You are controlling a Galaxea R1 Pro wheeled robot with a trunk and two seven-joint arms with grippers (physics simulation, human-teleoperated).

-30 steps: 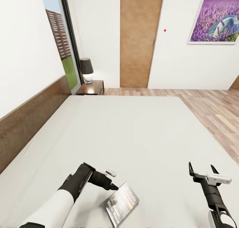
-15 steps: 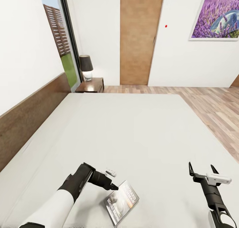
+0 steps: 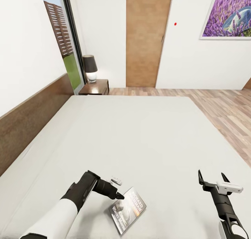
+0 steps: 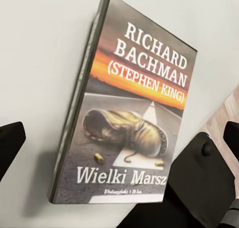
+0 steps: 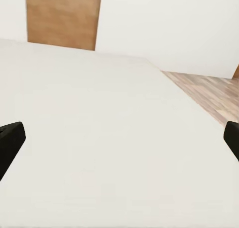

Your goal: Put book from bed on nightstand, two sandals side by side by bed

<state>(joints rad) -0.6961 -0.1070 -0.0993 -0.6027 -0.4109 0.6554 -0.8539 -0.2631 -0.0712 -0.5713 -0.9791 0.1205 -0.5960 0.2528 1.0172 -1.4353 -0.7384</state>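
Note:
The book lies flat on the pale bed near its front edge, cover up, with a shoe picture and an orange band. My left gripper hangs right at the book's far left edge, open, its two fingertips spread wide to either side of the book. My right gripper is open above bare mattress at the front right, holding nothing. A dark nightstand stands beyond the bed's far left corner. The sandals are out of view.
A lamp sits on the nightstand. A wooden headboard runs along the left, with a tall window behind it. A brown door and plank floor lie beyond the bed.
The room in the head view has shifted slightly, so the camera moved. Both arms keep their places in the view, but the book has shifted slightly up it with the bed.

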